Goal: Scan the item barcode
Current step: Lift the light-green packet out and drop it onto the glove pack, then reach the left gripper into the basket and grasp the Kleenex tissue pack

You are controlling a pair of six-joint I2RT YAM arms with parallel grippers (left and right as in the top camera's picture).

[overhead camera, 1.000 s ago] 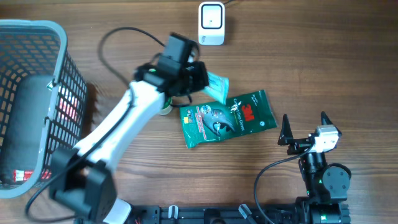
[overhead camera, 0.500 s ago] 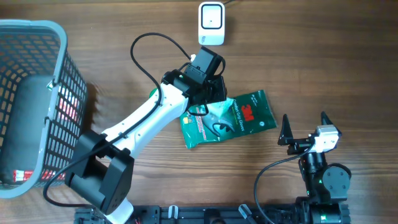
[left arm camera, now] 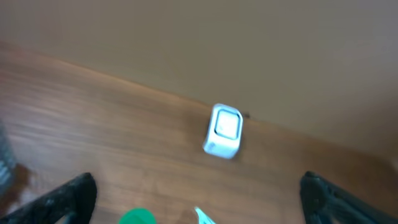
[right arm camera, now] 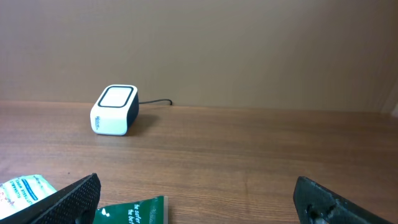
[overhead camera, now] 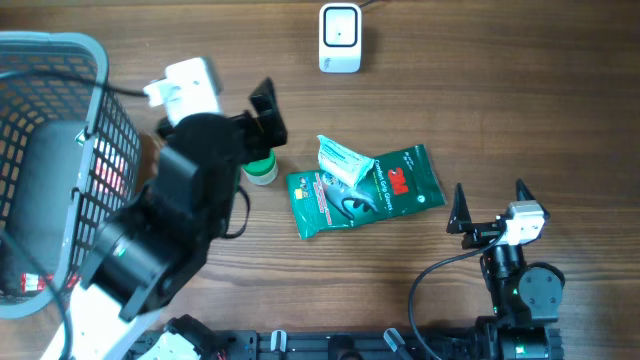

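Teal packet (overhead camera: pixel 344 160) atop pouch (overhead camera: pixel 400 185), long axis diagonal, far end leftward, left claw (left arm camera: pixel 199 190) apart, right claw (right arm camera: pixel 196 190) apart.

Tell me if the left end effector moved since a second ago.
Yes: the left end effector pulled left, off the green 3M pouch, toward the basket.

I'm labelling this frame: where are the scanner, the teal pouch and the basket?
scanner (overhead camera: pixel 340 38), overhead view, top face.
teal pouch (overhead camera: pixel 342 159), overhead view, its middle.
basket (overhead camera: pixel 50 42), overhead view, far rim.
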